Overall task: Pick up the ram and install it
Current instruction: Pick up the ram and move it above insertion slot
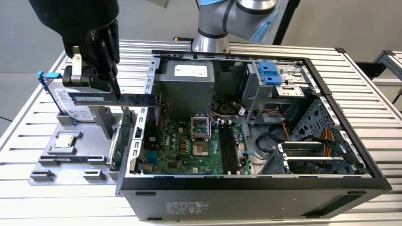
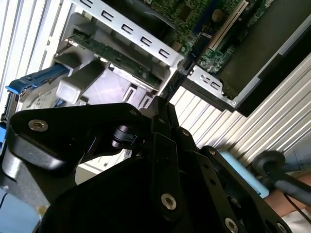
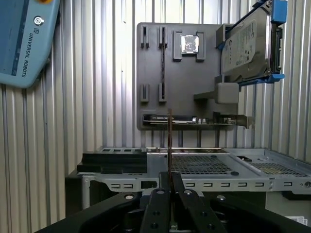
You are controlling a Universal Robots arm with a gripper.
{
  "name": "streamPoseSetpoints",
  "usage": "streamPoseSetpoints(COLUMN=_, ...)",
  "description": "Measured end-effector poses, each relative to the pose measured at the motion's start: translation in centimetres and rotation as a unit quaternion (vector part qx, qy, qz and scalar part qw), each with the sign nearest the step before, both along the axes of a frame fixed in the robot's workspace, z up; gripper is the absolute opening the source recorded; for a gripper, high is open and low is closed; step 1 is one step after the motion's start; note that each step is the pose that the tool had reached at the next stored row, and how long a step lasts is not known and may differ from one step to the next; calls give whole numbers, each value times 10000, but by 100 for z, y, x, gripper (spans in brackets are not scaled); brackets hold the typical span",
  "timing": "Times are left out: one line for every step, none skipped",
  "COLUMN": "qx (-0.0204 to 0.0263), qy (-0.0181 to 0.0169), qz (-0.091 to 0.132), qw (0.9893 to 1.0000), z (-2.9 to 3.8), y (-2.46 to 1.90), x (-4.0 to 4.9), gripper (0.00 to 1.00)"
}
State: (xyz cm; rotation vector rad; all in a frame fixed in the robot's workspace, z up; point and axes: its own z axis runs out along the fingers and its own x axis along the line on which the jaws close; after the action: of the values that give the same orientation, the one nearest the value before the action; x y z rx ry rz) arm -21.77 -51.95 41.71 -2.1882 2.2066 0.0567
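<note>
Black and shut tight, my fingers (image 3: 156, 206) pinch the ram (image 1: 135, 100) near its middle. I, the gripper (image 1: 95, 94), hang at the upper left of the exterior view, above the grey fixture plate (image 1: 63, 159) beside the open case (image 1: 251, 197). That view shows the ram side-on and level, one end meeting the case's left rim in the picture. The first wrist view gives it edge-on, a thin line rising from my fingertips at bottom centre. The memory slots (image 1: 227, 150) lie uncovered at frame centre, well apart from me.
</note>
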Motion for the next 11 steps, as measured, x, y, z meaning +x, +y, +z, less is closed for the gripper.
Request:
streamPoseSetpoints(qx=0, qy=0, qz=0, qw=10000, z=0, y=0, x=16, gripper=0)
streamPoseSetpoints(qx=-1, qy=1, qz=0, qw=10000, z=1, y=0, x=29, gripper=0)
streamPoseSetpoints(qx=0, qy=0, qz=0, qw=10000, z=0, y=0, x=44, gripper=0)
streamPoseSetpoints(qx=0, qy=0, qz=0, qw=10000, z=0, y=0, x=57, gripper=0)
streamPoseSetpoints(qx=0, qy=0, qz=0, qw=10000, z=0, y=0, x=70, gripper=0)
streamPoseSetpoints(qx=0, qy=0, qz=0, qw=10000, z=1, y=0, x=83, gripper=0)
streamPoseSetpoints(qx=-1, qy=1, qz=0, qw=10000, z=1, y=0, x=96, gripper=0)
streamPoseSetpoints(qx=0, qy=0, qz=0, qw=10000, z=0, y=0, x=111, gripper=0)
streamPoseSetpoints(qx=0, qy=0, qz=0, qw=10000, z=0, y=0, x=124, gripper=0)
streamPoseSetpoints(qx=0, qy=0, qz=0, qw=10000, z=0, y=0, x=137, gripper=0)
streamPoseSetpoints(qx=-1, qy=0, qz=0, qw=10000, z=1, y=0, x=151, gripper=0)
